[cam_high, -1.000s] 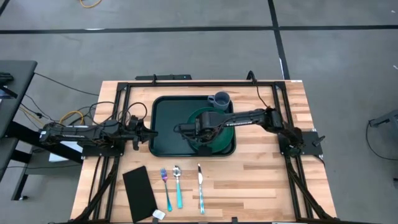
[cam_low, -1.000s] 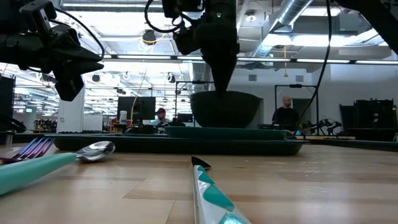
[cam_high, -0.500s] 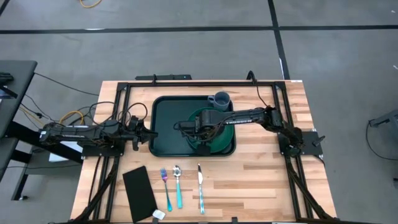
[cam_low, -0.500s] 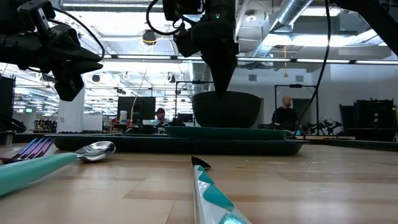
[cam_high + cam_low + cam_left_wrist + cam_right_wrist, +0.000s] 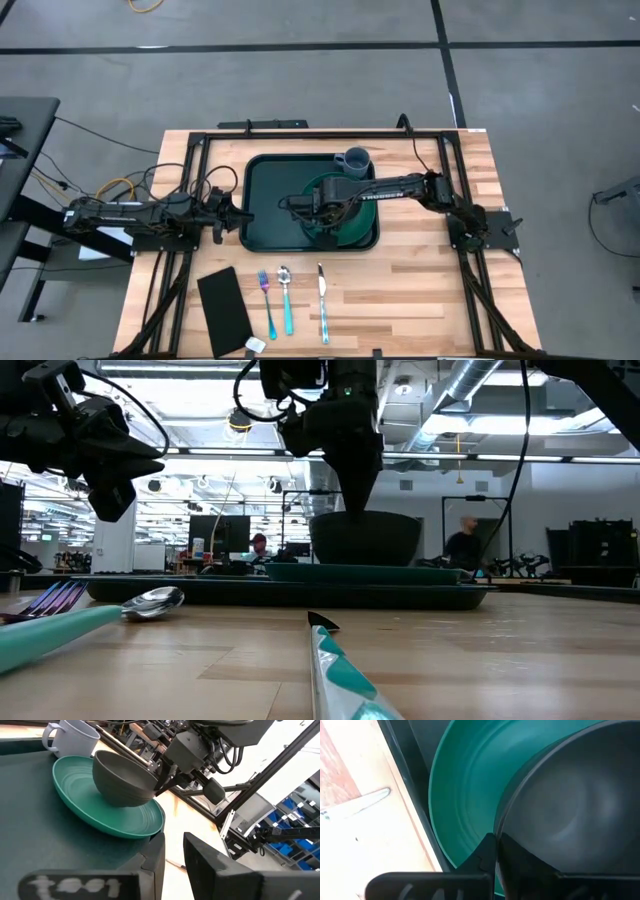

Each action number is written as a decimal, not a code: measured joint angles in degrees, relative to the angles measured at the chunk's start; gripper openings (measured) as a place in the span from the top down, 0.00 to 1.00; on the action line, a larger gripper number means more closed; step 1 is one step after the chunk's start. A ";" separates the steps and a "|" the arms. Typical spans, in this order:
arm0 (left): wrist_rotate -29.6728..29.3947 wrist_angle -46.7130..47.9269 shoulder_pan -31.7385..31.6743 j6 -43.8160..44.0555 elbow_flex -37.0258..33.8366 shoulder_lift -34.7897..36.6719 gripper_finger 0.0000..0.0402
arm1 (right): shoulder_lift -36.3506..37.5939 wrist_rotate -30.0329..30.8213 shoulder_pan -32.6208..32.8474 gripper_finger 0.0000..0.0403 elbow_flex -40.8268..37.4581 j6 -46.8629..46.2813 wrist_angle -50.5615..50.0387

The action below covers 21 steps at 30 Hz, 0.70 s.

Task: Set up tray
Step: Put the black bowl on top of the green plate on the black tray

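Over the middle of the table, the right gripper point(image 5: 322, 203) has its 2 dark fingers pinched on the rim of the dark grey round bowl point(image 5: 124, 779), one finger inside the wall and one outside, as the right wrist view shows close up. Compared with 1 second ago the bowl has sunk a little in the low view: its base then hung slightly clear, and now it sits down on the round green plate point(image 5: 107, 812), or so near that no gap shows. That plate lies inside the large dark green rectangular plastic tray with rounded corners and a raised rim point(image 5: 262, 190), which rests toward the far middle of the wooden table point(image 5: 420, 280), with the pale grey mug point(image 5: 354, 160) standing in its far right corner. The lowering looks about finished, so the next step is probably to let go of the rim and lift away without dragging the bowl off centre. The left gripper point(image 5: 232, 212) waits just beside the tray's left edge, fingers parted and holding nothing. Nearer the front edge, the black rectangular napkin point(image 5: 224, 304), the purple-tined fork point(image 5: 266, 302), the teal-handled spoon point(image 5: 287, 300) and the teal-handled knife point(image 5: 322, 303) lie untouched, so much of the setting is likely yet to do.
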<state>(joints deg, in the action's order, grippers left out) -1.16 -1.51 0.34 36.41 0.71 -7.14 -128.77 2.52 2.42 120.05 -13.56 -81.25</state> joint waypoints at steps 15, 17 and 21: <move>-0.01 0.36 0.00 0.26 0.04 0.02 0.86 | 0.00 0.11 -0.04 0.93 0.00 -0.60 0.63; -0.01 0.38 0.00 0.26 0.04 0.02 0.86 | 0.00 0.11 -0.04 0.91 0.00 -1.42 0.62; -0.03 0.43 0.00 0.26 0.04 0.02 0.86 | 0.00 0.11 -0.04 0.87 0.00 -1.46 0.63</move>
<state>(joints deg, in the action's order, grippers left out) -1.19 -1.08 0.34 36.67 0.75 -7.11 -128.77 2.63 2.37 120.05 -15.03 -80.62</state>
